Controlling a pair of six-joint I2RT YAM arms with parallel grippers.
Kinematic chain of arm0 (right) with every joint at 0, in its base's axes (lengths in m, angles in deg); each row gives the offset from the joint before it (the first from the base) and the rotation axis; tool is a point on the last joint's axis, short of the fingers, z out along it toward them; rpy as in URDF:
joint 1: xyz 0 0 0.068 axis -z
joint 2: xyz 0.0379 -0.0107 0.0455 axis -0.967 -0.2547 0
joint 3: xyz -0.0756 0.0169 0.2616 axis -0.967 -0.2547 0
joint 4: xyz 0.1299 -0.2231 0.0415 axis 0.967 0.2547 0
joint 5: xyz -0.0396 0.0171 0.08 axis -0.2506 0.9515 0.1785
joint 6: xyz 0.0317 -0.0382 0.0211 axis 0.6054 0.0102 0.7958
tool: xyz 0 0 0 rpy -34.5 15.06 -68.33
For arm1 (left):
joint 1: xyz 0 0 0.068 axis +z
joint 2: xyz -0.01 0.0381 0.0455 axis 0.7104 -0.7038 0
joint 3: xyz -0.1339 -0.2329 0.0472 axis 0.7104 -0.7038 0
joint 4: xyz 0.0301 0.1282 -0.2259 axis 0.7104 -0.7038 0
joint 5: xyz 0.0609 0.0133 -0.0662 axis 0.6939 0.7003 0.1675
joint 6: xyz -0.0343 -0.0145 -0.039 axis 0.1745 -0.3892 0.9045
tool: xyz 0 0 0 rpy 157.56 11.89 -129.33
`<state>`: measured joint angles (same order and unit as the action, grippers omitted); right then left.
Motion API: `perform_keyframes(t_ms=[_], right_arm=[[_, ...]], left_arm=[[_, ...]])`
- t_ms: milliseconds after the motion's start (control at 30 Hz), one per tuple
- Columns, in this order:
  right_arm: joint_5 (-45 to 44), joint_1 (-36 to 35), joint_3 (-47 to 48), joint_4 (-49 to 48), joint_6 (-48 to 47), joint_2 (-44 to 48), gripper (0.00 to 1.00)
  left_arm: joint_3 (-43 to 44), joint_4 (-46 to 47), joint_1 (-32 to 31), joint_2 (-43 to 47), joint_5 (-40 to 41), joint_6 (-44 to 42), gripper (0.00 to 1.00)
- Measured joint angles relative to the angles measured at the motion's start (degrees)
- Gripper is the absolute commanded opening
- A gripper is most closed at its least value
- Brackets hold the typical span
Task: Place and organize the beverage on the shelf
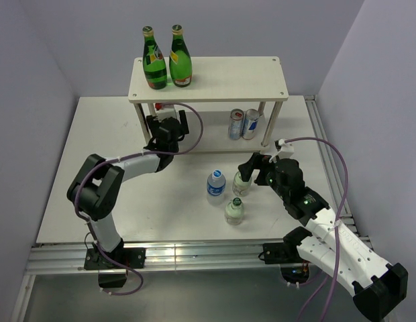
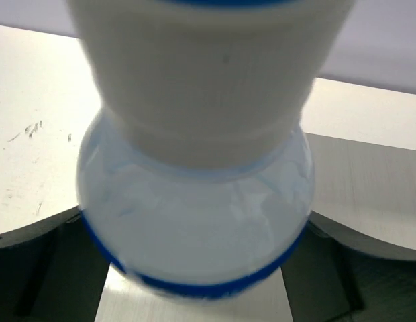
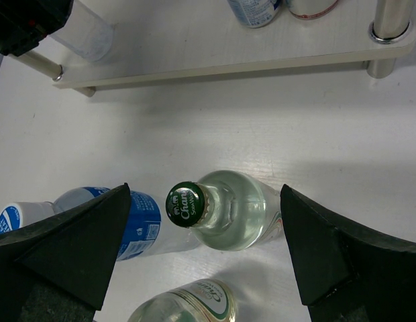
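The shelf (image 1: 221, 79) stands at the back of the table. Two green glass bottles (image 1: 180, 60) are on its top board, and two cans (image 1: 243, 124) sit on the lower board (image 3: 228, 60). My left gripper (image 1: 166, 126) reaches under the top board at the left. It is open, and a white-capped water bottle (image 2: 194, 221) stands between its fingers (image 2: 33, 261). My right gripper (image 3: 205, 191) is open and hangs over a clear soda bottle (image 3: 228, 211) with a green cap (image 1: 241, 181), one finger on each side and neither touching it.
A blue-labelled water bottle (image 1: 216, 184) and a second clear soda bottle (image 1: 234, 210) stand on the table just left of and in front of the right gripper. The shelf's metal legs (image 1: 266, 124) and walls on three sides bound the space.
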<state>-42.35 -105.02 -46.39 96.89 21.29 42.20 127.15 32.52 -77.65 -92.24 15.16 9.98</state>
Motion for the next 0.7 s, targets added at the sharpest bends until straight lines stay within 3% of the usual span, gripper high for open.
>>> perform_keyframes(t_ms=[300, 700], right_arm=[[0.0, 0.0, 0.0, 0.0, 0.2, 0.2, 0.99], [1.4, 0.0, -0.2, -0.9, 0.8, 0.9, 0.99]], left_arm=[[-5.6, -3.3, -3.6, 8.7, 1.4, 0.4, 0.95], [-22.4, -16.2, -20.2, 39.2, 3.2, 7.3, 0.90]])
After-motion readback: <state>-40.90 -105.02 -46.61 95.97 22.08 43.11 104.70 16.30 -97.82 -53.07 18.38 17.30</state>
